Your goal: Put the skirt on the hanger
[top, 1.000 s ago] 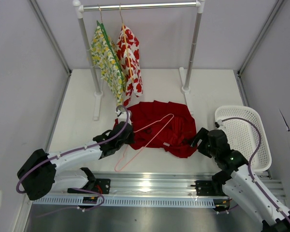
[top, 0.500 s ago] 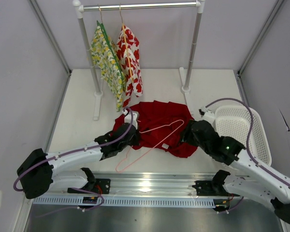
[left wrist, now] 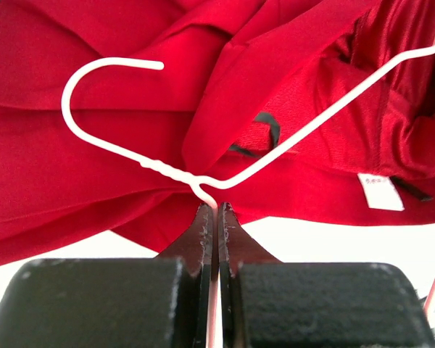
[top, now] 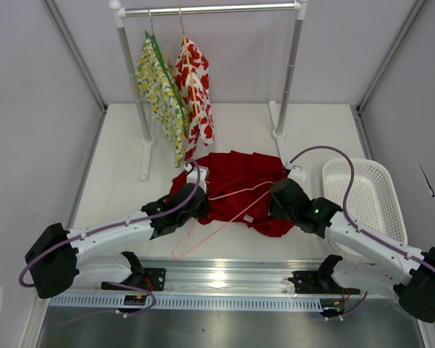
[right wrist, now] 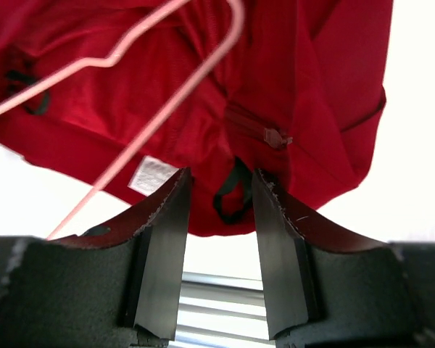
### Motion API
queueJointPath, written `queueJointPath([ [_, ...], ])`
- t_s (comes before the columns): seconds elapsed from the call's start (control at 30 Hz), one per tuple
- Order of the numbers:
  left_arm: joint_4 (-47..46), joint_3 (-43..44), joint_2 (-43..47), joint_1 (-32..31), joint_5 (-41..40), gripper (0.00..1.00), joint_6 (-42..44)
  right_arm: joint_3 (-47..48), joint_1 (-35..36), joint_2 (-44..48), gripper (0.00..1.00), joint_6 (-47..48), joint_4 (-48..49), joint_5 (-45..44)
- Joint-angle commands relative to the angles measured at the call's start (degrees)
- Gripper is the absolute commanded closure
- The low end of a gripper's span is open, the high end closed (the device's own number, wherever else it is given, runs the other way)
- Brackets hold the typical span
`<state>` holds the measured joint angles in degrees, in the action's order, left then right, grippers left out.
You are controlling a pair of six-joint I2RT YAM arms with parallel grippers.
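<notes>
The deep-red skirt point(top: 239, 181) lies crumpled on the white table in front of the rack. The pale pink wire hanger point(top: 228, 212) lies across it, its hook toward the left. My left gripper point(top: 192, 201) is shut on the hanger's wire just below the twisted neck; the left wrist view shows the hook point(left wrist: 101, 87) over the skirt point(left wrist: 94, 159). My right gripper point(top: 277, 199) is half closed at the skirt's right edge. In the right wrist view a black loop point(right wrist: 232, 196) on the skirt's hem point(right wrist: 304, 109) sits between the jaws, and the hanger point(right wrist: 159, 109) crosses above.
A clothes rack point(top: 210, 10) at the back holds a yellow-green floral garment point(top: 159, 90) and a white garment with red flowers point(top: 194, 83). A white basket point(top: 370, 199) stands at the right. A metal rail point(top: 225, 279) runs along the near edge.
My right arm has swung left and forward to the skirt's right edge. My left gripper with the hanger has shifted slightly right, turning the hanger over the skirt.
</notes>
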<state>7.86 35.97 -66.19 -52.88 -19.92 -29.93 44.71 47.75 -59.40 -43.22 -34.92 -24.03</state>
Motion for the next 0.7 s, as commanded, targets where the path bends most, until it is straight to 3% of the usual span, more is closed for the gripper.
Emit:
queueJointPath([
  [0.0,0.93,2.18,2.56,-0.38,-0.47,1.00,-0.04,-3.13,-0.37,2.88,0.56,0.95,0.55,1.35],
  [0.3,3.91,0.25,7.83,-0.38,6.99,1.00,0.31,-10.25,-0.20,10.34,0.55,-3.00,-2.43,2.76],
  [0.67,9.45,-4.05,13.19,-2.57,11.05,1.00,-1.70,-11.84,-1.25,9.83,0.50,-3.19,-2.00,1.88],
])
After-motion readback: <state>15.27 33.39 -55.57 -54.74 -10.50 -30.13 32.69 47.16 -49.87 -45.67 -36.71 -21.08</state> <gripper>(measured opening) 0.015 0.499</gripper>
